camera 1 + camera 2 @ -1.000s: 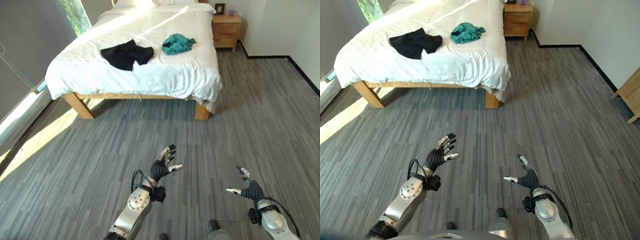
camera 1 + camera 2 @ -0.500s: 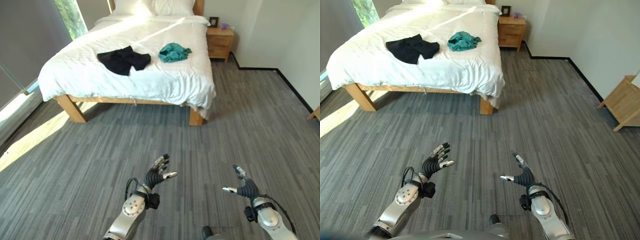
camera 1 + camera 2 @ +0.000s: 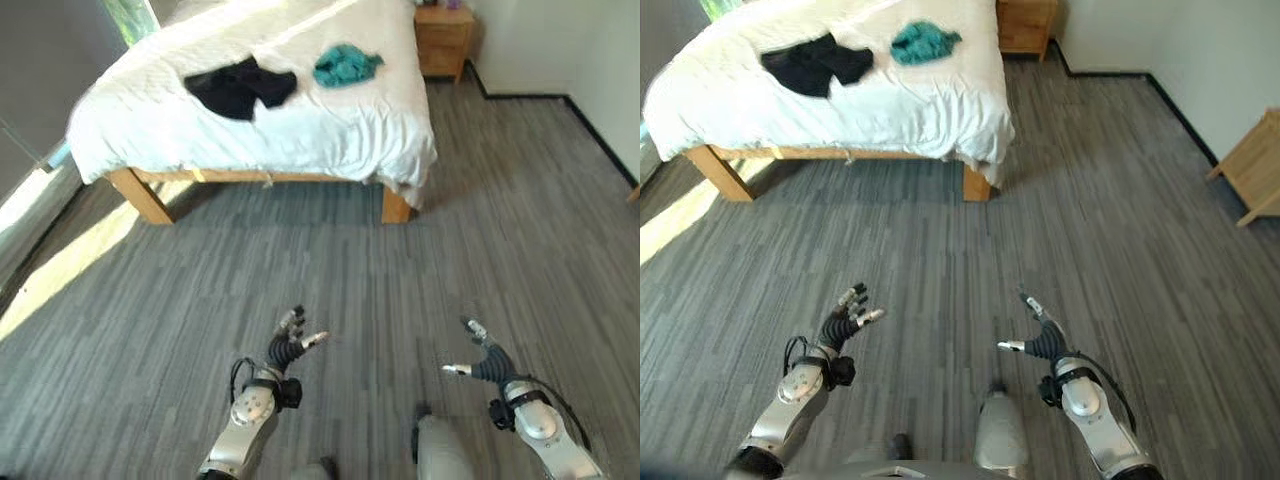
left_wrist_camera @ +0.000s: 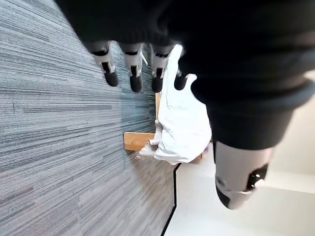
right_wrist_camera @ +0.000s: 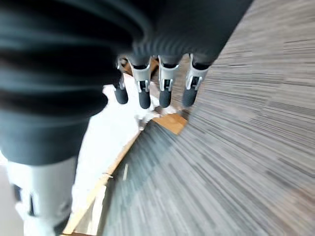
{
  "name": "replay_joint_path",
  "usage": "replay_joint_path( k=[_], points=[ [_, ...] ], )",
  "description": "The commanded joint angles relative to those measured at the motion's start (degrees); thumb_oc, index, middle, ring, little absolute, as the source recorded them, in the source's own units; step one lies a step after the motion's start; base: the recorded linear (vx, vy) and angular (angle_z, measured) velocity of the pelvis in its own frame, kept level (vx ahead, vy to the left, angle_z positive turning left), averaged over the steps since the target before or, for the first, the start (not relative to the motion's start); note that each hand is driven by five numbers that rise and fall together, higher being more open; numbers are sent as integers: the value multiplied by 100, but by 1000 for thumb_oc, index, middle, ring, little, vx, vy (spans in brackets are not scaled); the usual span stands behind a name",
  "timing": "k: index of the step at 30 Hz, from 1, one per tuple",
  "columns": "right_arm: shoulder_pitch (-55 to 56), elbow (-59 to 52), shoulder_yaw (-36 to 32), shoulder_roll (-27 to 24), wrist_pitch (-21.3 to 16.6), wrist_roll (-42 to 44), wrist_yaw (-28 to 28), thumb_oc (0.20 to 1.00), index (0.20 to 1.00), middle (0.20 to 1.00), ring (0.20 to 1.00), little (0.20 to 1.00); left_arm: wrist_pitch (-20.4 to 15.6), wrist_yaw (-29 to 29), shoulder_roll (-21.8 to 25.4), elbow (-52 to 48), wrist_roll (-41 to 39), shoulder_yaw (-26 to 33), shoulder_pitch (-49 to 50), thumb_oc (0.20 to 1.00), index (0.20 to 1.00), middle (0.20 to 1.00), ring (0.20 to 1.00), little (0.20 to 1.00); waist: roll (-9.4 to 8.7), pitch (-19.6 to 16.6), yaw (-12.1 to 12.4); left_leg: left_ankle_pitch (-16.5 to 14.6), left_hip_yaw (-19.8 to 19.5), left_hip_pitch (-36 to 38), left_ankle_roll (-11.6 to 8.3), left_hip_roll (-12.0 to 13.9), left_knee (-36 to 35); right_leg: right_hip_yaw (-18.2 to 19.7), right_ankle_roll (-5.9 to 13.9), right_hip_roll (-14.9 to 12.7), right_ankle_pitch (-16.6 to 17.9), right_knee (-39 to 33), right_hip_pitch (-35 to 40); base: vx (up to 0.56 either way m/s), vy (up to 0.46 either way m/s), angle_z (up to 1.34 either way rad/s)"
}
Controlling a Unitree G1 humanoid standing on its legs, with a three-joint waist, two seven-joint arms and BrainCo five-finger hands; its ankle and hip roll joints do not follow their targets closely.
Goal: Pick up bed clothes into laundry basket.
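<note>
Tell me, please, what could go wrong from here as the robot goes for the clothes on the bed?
The black garment and teal garment lie near the bed's foot edge, likely demanding a lean. Both the left hand and right hand are open and far away, so walking could bump the wooden leg.

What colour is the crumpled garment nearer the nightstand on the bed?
Teal garment, clearest in the left eye view.
</note>
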Motion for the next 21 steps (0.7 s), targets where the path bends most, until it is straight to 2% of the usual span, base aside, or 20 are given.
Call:
replay_joint_path(
  k=[1,2,3,4,5,6,7,8,9,11,12,13,14,16,17,19,20,21],
  points=[
    [-257,-297,-236,-47,-179,-63,43,1000,1000,1000,1000,1000,-339,-48,108,-349,133,-41,29,1000,1000,1000,1000,1000,-154,-175,-255,-1478,-5,3032,-450,134,-1446,-75,52,-82,1520,-1272,-16,476,-362,79],
    [-269,-303,-257,-120,-183,-76,58,1000,1000,1000,1000,1000,-348,-53,93,-350,107,-73,44,1000,1000,1000,1000,1000,-81,-190,-296,-1189,51,3120,-544,287,-1446,-124,-11,-38,1561,-1176,19,464,-379,84],
    [-290,-338,-275,-180,-197,-72,65,1000,1000,1000,1000,1000,-339,-67,24,-367,29,-116,73,1000,1000,1000,1000,1000,47,-217,-378,-552,157,3206,-685,550,-1366,-139,-93,54,1556,-1033,24,351,-324,86],
    [-275,-375,-334,-265,-209,-64,66,1000,1000,1000,1000,1000,-321,-86,-38,-371,-77,-162,80,1000,1000,1000,1000,1000,96,-194,-347,-107,259,2866,-764,738,-742,-152,-187,111,1487,-1024,214,280,-326,78],
    [-312,-418,-381,-366,-218,-31,48,1000,1000,1000,1000,1000,-292,-137,-111,-388,-198,-259,45,1000,1000,1000,1000,1000,57,-90,-267,445,154,2215,-805,733,229,-156,-341,110,1438,-1114,485,244,-347,50],
    [-410,-465,-380,-496,-266,43,-18,1000,1000,1000,1000,1000,-278,-158,-155,-431,-279,-329,-44,1000,1000,1000,1000,1000,34,16,-219,706,120,1611,-779,732,1214,-180,-501,171,1299,-1311,827,234,-364,20],
    [-493,-435,-366,-532,-259,117,-40,1000,1000,1000,1000,1000,-287,-172,-172,-448,-285,-347,-66,1000,1000,1000,1000,1000,0,71,-144,760,295,1321,-700,766,1741,-124,-620,235,1113,-1382,1047,156,-246,15],
    [-501,-431,-364,-529,-261,119,-40,1000,1000,1000,1000,1000,-287,-172,-169,-447,-285,-344,-72,1000,1000,1000,1000,1000,-29,60,-159,788,279,1292,-696,734,1736,-127,-623,203,1130,-1387,1030,150,-226,10],
    [-548,-433,-363,-574,-260,142,-57,1000,1000,1000,1000,1000,-290,-207,-155,-477,-266,-343,-89,1000,1000,1000,1000,1000,-108,77,-100,874,438,1063,-666,736,2021,-80,-710,203,996,-1470,1195,178,-229,6],
    [-669,-400,-353,-650,-215,148,-64,1000,1000,1000,1000,1000,-254,-266,-204,-498,-263,-321,-70,1000,1000,1000,1000,1000,-221,204,138,516,919,291,-681,791,2403,94,-796,234,656,-1490,1533,385,-240,4],
    [-654,-401,-370,-655,-218,172,-52,1000,1000,1000,1000,1000,-243,-297,-228,-496,-264,-318,-31,1000,1000,1000,1000,1000,-256,207,194,448,1045,61,-686,815,2272,129,-793,231,550,-1490,1662,520,-57,7],
    [-579,-402,-422,-646,-224,157,-23,1000,1000,1000,1000,1000,-216,-339,-242,-538,-256,-319,61,1000,1000,1000,1000,1000,-267,180,210,516,1388,-82,-675,903,1467,131,-762,222,397,-1490,1844,344,10,-11],
    [-567,-406,-426,-649,-224,156,-21,1000,1000,1000,1000,1000,-215,-339,-244,-543,-255,-324,71,1000,1000,1000,1000,1000,-273,186,229,515,1417,-24,-677,892,1423,147,-757,215,381,-1490,1866,365,60,11],
    [-469,-470,-470,-651,-229,97,28,1000,1000,1000,1000,1000,-196,-372,-266,-562,-232,-315,186,1000,1000,1000,1000,1000,-244,176,274,631,1764,33,-701,952,349,180,-677,244,185,-1490,2137,473,120,-23],
    [-350,-504,-511,-637,-235,59,25,1000,1000,1000,1000,1000,-177,-344,-266,-595,-174,-333,243,1000,1000,1000,1000,1000,-163,181,365,1210,1795,18,-790,1050,-624,213,-618,302,-1,-1490,2441,646,169,-62],
    [-295,-525,-531,-622,-238,55,17,1000,1000,1000,1000,1000,-168,-341,-279,-585,-165,-357,247,1000,1000,1000,1000,1000,-141,168,410,1348,1762,4,-793,1079,-1092,206,-589,288,-111,-1490,2585,459,96,-40],
    [-235,-479,-533,-586,-210,39,-73,1000,1000,1000,1000,1000,-159,-300,-316,-521,-186,-402,229,1000,1000,1000,1000,1000,-136,165,494,1347,1737,-346,-812,1078,-1445,191,-555,252,-317,-1490,2855,438,40,-18],
    [-221,-456,-542,-573,-198,24,-110,1000,1000,1000,1000,1000,-161,-275,-323,-498,-210,-400,233,1000,1000,1000,1000,1000,-137,154,532,1304,1728,-580,-809,1026,-1446,224,-541,262,-411,-1490,2989,593,74,11]
  ],
)
